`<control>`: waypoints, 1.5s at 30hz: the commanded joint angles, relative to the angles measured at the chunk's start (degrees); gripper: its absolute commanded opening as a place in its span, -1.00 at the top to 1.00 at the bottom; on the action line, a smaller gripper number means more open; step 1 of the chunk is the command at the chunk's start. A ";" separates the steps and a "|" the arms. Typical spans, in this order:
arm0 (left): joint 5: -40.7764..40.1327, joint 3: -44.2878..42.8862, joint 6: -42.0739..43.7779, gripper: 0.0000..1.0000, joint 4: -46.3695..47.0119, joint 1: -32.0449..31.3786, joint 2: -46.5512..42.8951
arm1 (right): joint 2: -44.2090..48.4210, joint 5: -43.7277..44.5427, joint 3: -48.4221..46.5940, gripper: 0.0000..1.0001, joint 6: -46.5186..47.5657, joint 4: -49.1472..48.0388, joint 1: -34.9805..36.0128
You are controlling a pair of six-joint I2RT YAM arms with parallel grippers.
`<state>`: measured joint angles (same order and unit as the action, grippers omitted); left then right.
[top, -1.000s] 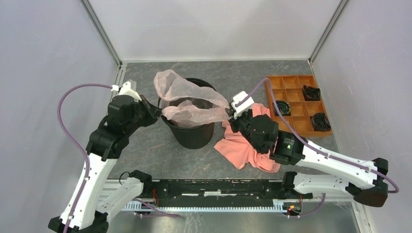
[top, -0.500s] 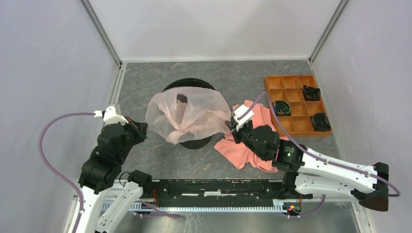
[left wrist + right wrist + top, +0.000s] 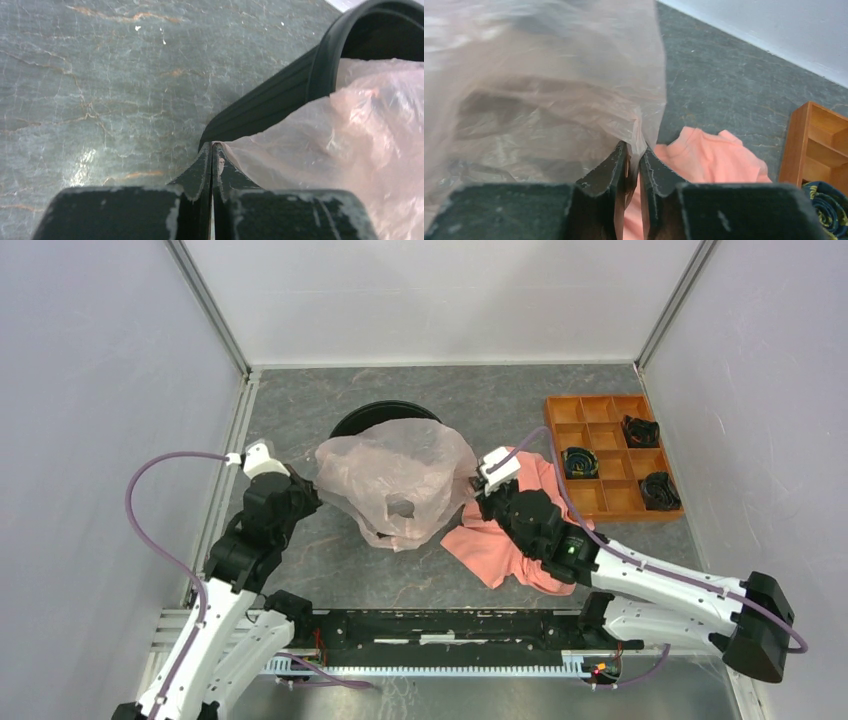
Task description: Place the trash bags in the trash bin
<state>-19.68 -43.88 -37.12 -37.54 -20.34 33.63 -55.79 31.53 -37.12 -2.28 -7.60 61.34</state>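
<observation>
The left fingers (image 3: 199, 176) are clenched tip to tip, with the edge of the thin translucent pale pink plastic bag (image 3: 350, 150) pinched at their tips, just beside the ribbed outer wall of the black round plastic bin (image 3: 280, 100). The right fingers (image 3: 610, 172) are nearly closed on a fold of the same bag (image 3: 549, 100), whose film runs down into the narrow gap between them. In the overhead view the bag (image 3: 400, 475) is stretched between the two arms and lies spread over the mouth of the bin (image 3: 375, 412), hiding most of it and sagging over its near side; only the far arc of the rim shows. A small opening in the film appears near the bag's lower edge. Beneath the right arm a coral-orange cloth (image 3: 510, 545) lies crumpled on the grey marbled table (image 3: 300, 410). To its right stands a flat orange tray with compartments (image 3: 605, 450), three of which hold small black objects (image 3: 641, 430).
</observation>
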 commanded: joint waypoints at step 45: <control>4.22 -21.19 9.11 -0.97 -5.64 0.08 4.21 | -8.93 -17.87 -26.86 -0.45 6.07 6.79 -7.90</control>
<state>-13.76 -64.01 -26.63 -43.68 -20.34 42.24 -65.21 16.34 -61.30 4.32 -1.50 53.49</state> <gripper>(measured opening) 0.972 0.750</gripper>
